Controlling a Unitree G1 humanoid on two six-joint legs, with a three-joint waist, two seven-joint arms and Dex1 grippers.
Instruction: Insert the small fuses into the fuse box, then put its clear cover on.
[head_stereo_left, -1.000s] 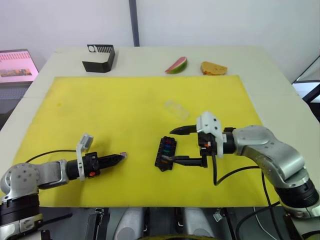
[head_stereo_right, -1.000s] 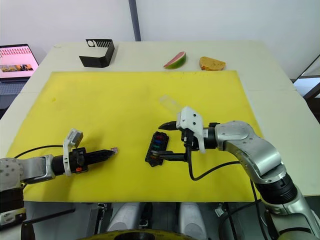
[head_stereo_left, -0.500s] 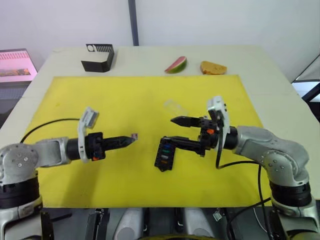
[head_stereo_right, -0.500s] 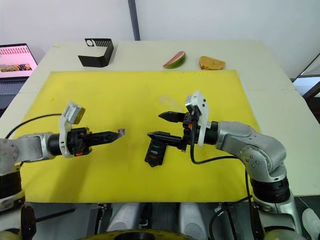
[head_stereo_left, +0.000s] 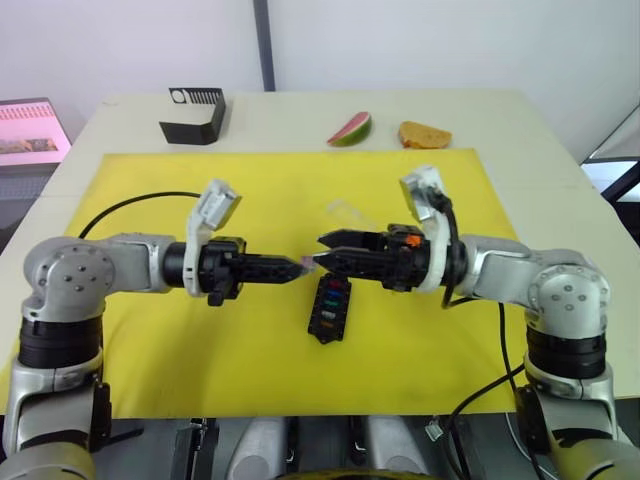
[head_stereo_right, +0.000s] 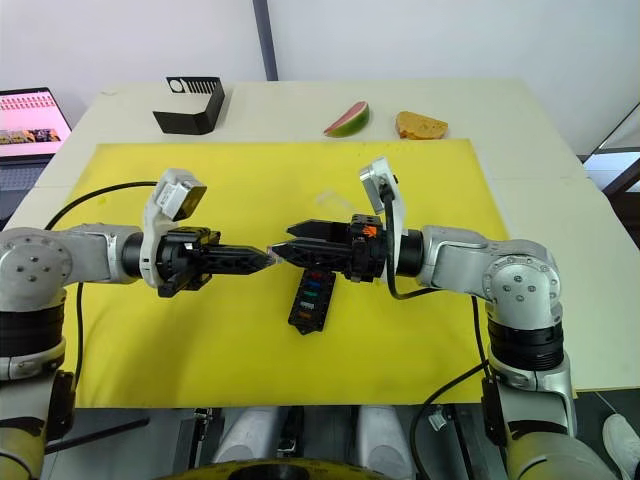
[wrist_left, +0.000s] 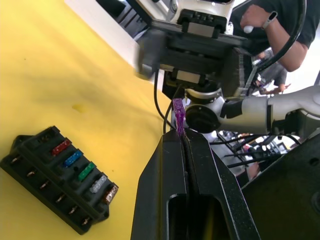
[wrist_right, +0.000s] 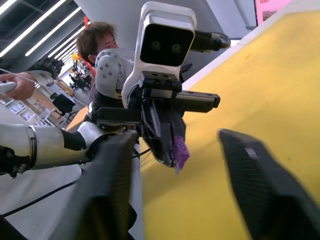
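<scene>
Hands are meeting tip to tip over the middle of the yellow mat (head_stereo_left: 200, 340), both lifted off it. The left hand (head_stereo_left: 297, 266) is pinching its fingers together on a purple fuse (wrist_left: 178, 114), which is sticking out past the fingertips. The right hand (head_stereo_left: 326, 255) is pointing straight back at it with its fingers spread apart, one on either side of that fuse going by the right wrist view, not clamping anything.

Just below where they're meeting, the fuse box (head_stereo_left: 329, 309) is lying flat on the mat, its long side running toward and away from the robot. Five fuses are already sitting in one row of it: red (wrist_left: 61, 147), teal (wrist_left: 73, 159), green (wrist_left: 86, 171), grey (wrist_left: 98, 183) and amber (wrist_left: 110, 192).

The cover (head_stereo_left: 347, 213) is lying on the mat a bit farther back, just beyond the right hand, barely showing against the yellow.

Way at the back of the counter (head_stereo_left: 560, 170), off the mat, a black angular box (head_stereo_left: 193, 115) is sitting on the left, with a watermelon slice (head_stereo_left: 351, 129) and a piece of bread (head_stereo_left: 425, 134) to the right of it. A laptop (head_stereo_left: 32, 133) is glowing pink off the left edge. A person's hand (wrist_left: 254, 18) is showing behind the arms in the left wrist view.
</scene>
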